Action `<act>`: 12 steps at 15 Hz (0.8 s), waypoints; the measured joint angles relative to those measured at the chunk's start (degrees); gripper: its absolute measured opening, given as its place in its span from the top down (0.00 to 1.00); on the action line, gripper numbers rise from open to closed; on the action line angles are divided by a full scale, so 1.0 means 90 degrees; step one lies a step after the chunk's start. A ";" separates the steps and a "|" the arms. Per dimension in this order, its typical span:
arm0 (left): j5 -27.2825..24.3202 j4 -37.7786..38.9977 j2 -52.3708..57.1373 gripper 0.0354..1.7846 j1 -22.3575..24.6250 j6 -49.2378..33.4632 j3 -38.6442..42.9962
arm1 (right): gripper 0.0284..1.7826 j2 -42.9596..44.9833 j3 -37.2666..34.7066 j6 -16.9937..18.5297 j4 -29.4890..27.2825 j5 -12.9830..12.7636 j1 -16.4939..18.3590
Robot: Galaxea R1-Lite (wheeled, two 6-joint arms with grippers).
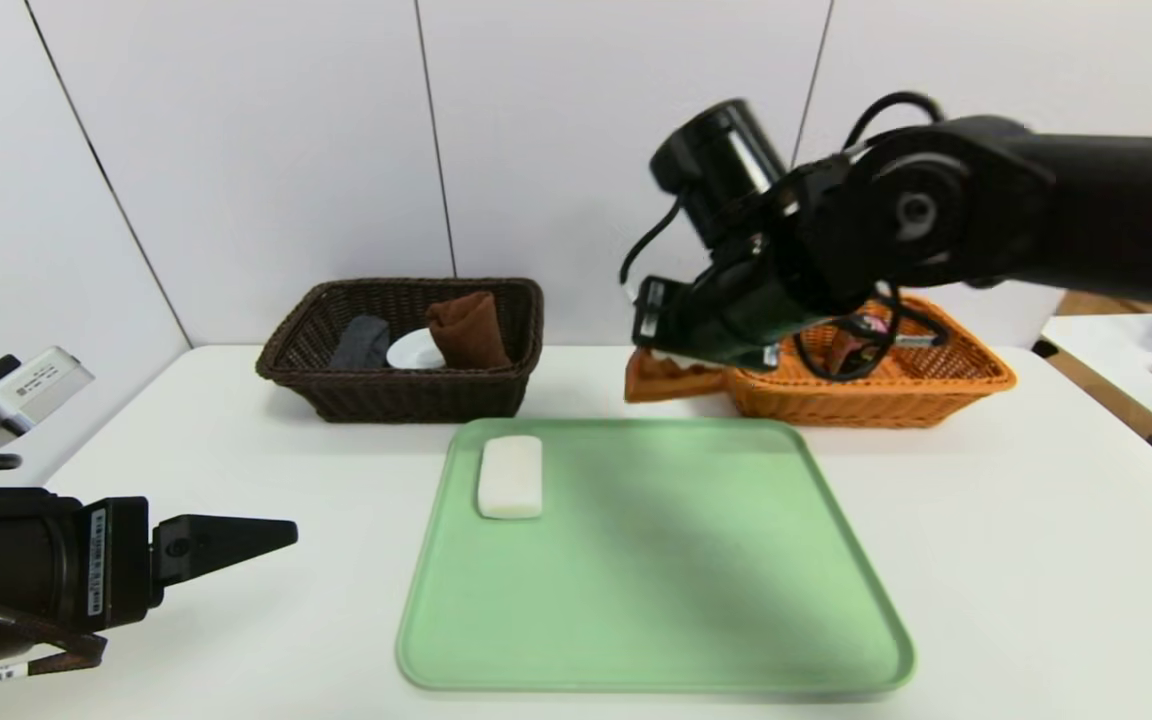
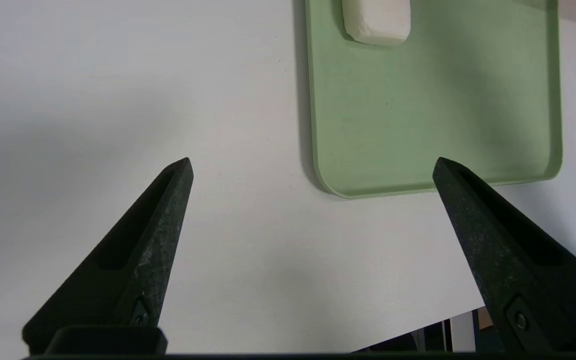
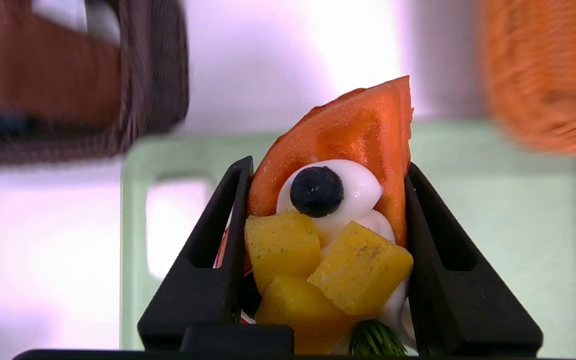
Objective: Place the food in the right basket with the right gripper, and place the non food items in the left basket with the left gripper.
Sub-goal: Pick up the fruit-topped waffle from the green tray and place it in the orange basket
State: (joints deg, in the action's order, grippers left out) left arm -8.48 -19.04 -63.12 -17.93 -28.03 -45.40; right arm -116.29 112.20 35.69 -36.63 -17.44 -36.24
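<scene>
Crepe (image 1: 671, 378), one orange folded piece, hangs in the right gripper (image 1: 681, 362) in the head view, above the table (image 1: 986, 520) beside the near-left corner of the orange basket (image 1: 946, 385) and beyond the far edge of the green tray (image 1: 656, 560). One white soap bar (image 1: 510, 477) lies on the tray's far-left corner. Two baskets stand at the back: the orange one on the right and a dark brown basket (image 1: 336, 385) on the left, which holds three things: a grey cloth (image 1: 361, 342), a white dish (image 1: 414, 350) and a brown cloth (image 1: 468, 328). The left gripper (image 1: 236, 540) hovers low at the left, well apart from the tray.

From the left wrist, the left gripper's (image 2: 313, 167) two fingers (image 2: 153, 235) are spread wide with nothing between them, over bare table just beside the tray's (image 2: 518, 150) near corner; the soap bar (image 2: 377, 22) lies at the far end.

From the right wrist, the right gripper (image 3: 328, 172) clamps the crepe (image 3: 358, 130) between both fingers (image 3: 218, 235). It carries three yellow fruit cubes (image 3: 318, 265), white cream and one dark berry (image 3: 316, 191). Behind lie the tray (image 3: 498, 220) and both baskets, blurred.
</scene>
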 joint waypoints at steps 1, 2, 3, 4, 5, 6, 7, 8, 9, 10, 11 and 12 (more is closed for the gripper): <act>-0.0007 0.0000 0.0000 0.06 -0.0007 0.0003 0.0028 | 0.52 0.0163 0.0000 -0.0043 0.0031 0.0003 0.0289; -0.0009 -0.0003 0.0000 0.06 -0.0009 0.0009 0.0049 | 0.52 0.0306 -0.0003 -0.0068 0.0050 0.0022 0.0641; -0.0007 0.0000 0.0000 0.06 -0.0007 0.0009 0.0056 | 0.52 0.0410 -0.0003 -0.0073 0.0074 0.0077 0.0998; -0.0009 0.0000 0.0000 0.06 -0.0009 0.0009 0.0060 | 0.52 0.0486 -0.0005 -0.0074 0.0102 0.0168 0.1367; -0.0009 0.0000 0.0000 0.06 -0.0009 0.0009 0.0062 | 0.52 0.0530 -0.0008 -0.0077 0.0135 0.0279 0.1755; -0.0009 0.0000 0.0000 0.06 -0.0009 0.0009 0.0062 | 0.52 0.0523 -0.0008 -0.0077 0.0163 0.0414 0.2083; -0.0007 0.0000 0.0004 0.06 -0.0009 0.0007 0.0062 | 0.52 0.0459 -0.0012 -0.0068 0.0199 0.0542 0.2353; -0.0018 -0.0005 0.0014 0.06 -0.0009 0.0009 0.0065 | 0.52 0.0352 -0.0018 -0.0049 0.0301 0.0658 0.2548; -0.0015 -0.0007 0.0024 0.06 -0.0012 0.0009 0.0072 | 0.52 0.0232 -0.0018 -0.0037 0.0459 0.0711 0.2659; -0.0012 -0.0007 0.0031 0.06 -0.0009 0.0015 0.0077 | 0.52 0.0100 -0.0018 -0.0034 0.0595 0.0733 0.2717; -0.0012 -0.0009 0.0035 0.06 -0.0009 0.0019 0.0080 | 0.52 -0.0049 -0.0018 -0.0034 0.0726 0.0742 0.2747; -0.0012 -0.0007 0.0038 0.06 -0.0009 0.0022 0.0083 | 0.52 -0.0179 -0.0018 -0.0034 0.0849 0.0754 0.2750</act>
State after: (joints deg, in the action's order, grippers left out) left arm -8.59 -19.10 -62.78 -18.02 -27.83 -44.65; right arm -117.90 112.04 35.39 -28.99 -10.65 -11.50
